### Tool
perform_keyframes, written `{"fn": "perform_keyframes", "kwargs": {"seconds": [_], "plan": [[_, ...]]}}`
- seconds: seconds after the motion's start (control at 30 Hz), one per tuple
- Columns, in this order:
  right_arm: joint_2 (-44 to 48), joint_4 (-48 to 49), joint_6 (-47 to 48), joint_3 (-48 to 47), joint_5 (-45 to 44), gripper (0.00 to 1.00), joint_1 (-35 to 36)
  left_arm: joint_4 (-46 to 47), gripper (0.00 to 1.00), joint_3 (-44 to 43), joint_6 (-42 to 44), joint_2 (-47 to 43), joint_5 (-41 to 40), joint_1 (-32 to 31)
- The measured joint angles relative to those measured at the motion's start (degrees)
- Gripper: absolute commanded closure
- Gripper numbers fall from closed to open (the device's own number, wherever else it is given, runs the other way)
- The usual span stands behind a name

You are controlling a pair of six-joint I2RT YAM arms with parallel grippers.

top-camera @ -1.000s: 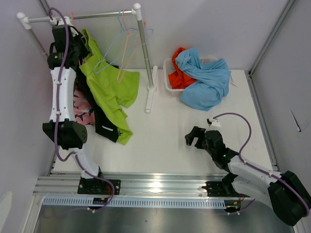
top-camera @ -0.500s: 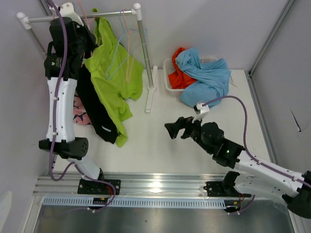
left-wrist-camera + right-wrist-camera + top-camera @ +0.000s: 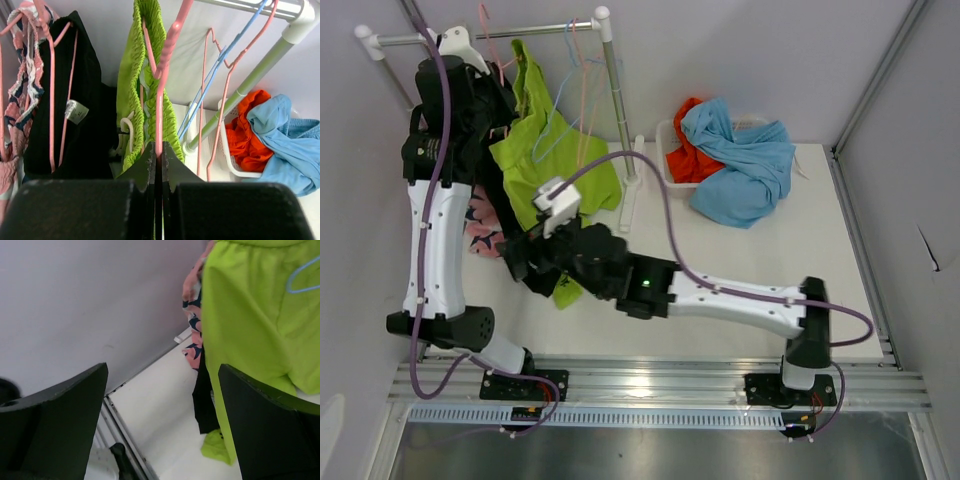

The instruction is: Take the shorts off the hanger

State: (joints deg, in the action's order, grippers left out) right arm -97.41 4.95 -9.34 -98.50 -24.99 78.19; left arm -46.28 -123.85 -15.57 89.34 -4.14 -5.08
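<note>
Hanger [image 3: 168, 55] in L end effector [image 3: 158, 152] (tight)

Lime-green shorts [image 3: 560, 170], black trim perhaps; plain black shorts [image 3: 85, 145]; pink shorts [image 3: 483, 228], dark-blue shapes; at 2 o'clock, orange shorts [image 3: 682, 160], light-blue shorts [image 3: 745, 170].

From my end: lime green shorts [image 3: 131, 95] soft matt cloth, waistband puckered. Black shorts [image 3: 75, 130] matt cloth. Light blue shorts [image 3: 285, 145] soft, crumpled cloth. Pink hanger [image 3: 167, 60] smooth glossy plastic. Rail [image 3: 260, 6] shiny metal, I think; elbow joint [image 3: 300, 22] white plastic. Right tool [image 3: 162, 370] fingers [image 3: 60, 410] matt black. Desk [image 3: 740, 250] matt white.
</note>
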Motion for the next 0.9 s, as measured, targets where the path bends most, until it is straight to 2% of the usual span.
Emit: {"fn": "perform_keyframes", "kwargs": {"seconds": [0.13,0.27,0.57,0.77,0.9], "plan": [[-11.91,-3.19,1.73,-11.23,-0.68,0.01,1.25,-0.76,1.0,2.05,-0.02,-3.19,1.05,0.0],[-17.42,-4.7,3.41,-16.41,-1.79,0.0,2.1,-1.22,1.0,4.57,0.0,-7.85,1.79,-0.02],[-17.77,-3.39,5.6,-17.88,-6.4,0.01,3.43,-1.42,1.0,9.44,0.04,-17.77,1.99,-0.04],[-17.2,-2.45,8.09,-16.59,-12.5,0.01,6.14,-1.09,1.0,11.37,0.07,-19.04,1.99,-0.04],[-17.0,0.94,14.08,-15.89,-19.26,0.01,9.99,-1.25,1.0,11.69,0.07,-18.4,1.99,-0.04]]}}
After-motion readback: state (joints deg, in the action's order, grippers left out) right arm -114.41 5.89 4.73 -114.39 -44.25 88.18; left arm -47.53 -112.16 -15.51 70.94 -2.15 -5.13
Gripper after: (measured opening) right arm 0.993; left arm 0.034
